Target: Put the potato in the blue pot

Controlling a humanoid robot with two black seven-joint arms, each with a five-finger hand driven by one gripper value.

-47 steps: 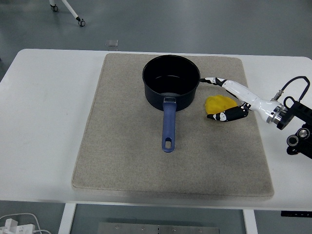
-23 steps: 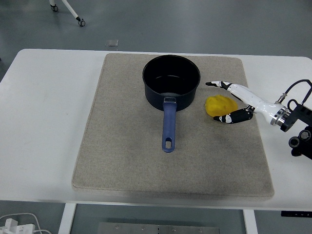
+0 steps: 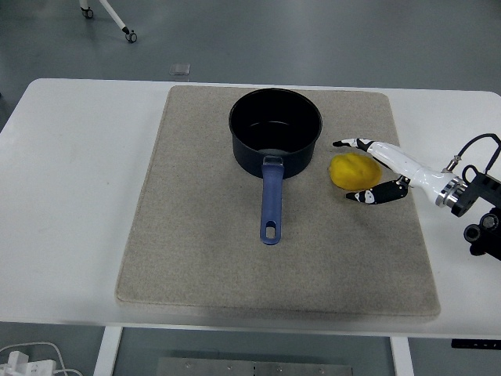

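A yellow potato (image 3: 350, 170) lies on the grey mat (image 3: 196, 235), just right of the blue pot (image 3: 275, 129). The pot stands upright near the mat's far middle, its inside dark and bare, its blue handle (image 3: 270, 202) pointing toward the near edge. My right hand (image 3: 354, 171) reaches in from the right edge. Its fingers (image 3: 376, 193) are spread on either side of the potato, one tip beyond it and one tip nearer, without closing on it. The left arm is out of view.
The mat covers the middle of the white table (image 3: 70, 180). On the floor beyond the table lie a small square plate (image 3: 179, 69) and a caster wheel (image 3: 131, 36).
My right hand has drawn back to the right and slightly toward the near edge, fingers still spread around the potato. The potato and the pot have stayed put.
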